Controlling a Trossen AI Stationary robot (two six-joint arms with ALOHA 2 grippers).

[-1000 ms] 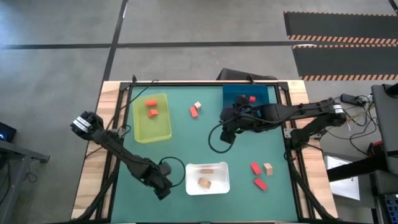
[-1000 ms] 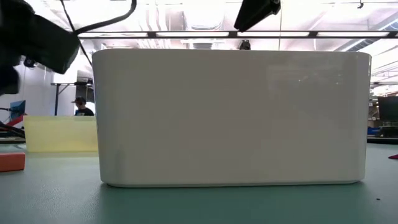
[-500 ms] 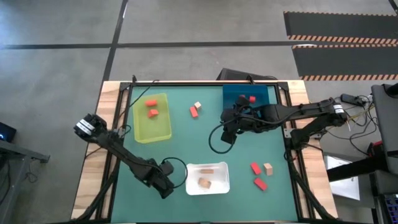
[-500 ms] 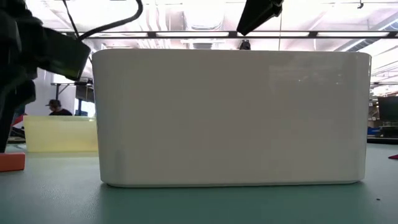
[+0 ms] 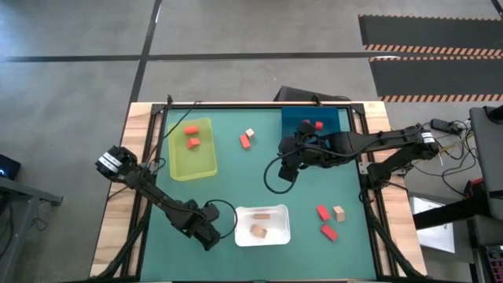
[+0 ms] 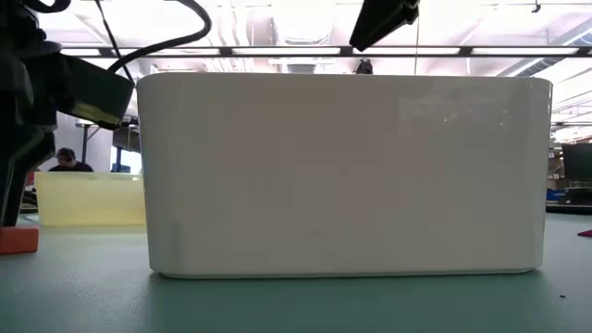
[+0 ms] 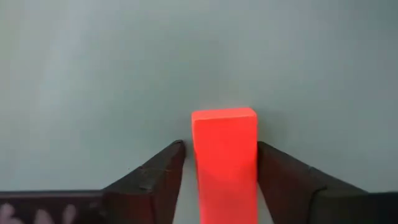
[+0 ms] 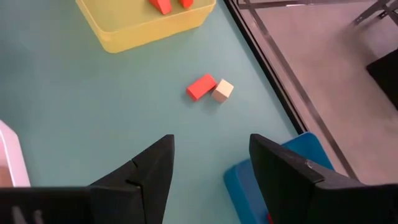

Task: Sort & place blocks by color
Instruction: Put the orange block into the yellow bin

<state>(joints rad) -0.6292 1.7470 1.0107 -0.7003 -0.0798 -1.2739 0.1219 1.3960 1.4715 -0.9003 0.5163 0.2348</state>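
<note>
Left gripper [image 7: 219, 163]: low over the green counter [image 5: 259, 177], just left of the white tray [image 5: 262, 224]; jaws narrow, a finger close on each side of the orange-red block [image 7: 224, 155], which stands between them on the counter; contact cannot be told.
Right gripper [image 5: 288, 170]: jaws about half open, holding nothing, hovering mid-counter beside the blue tray [image 5: 314, 119].
Yellow-green tray [image 5: 192, 148]: two orange-red blocks inside.
White tray: two tan blocks inside.
Blue tray: two red blocks inside.
Loose blocks: a red and a tan one touching near the counter's far middle; two red and a tan one near the right front.
</note>
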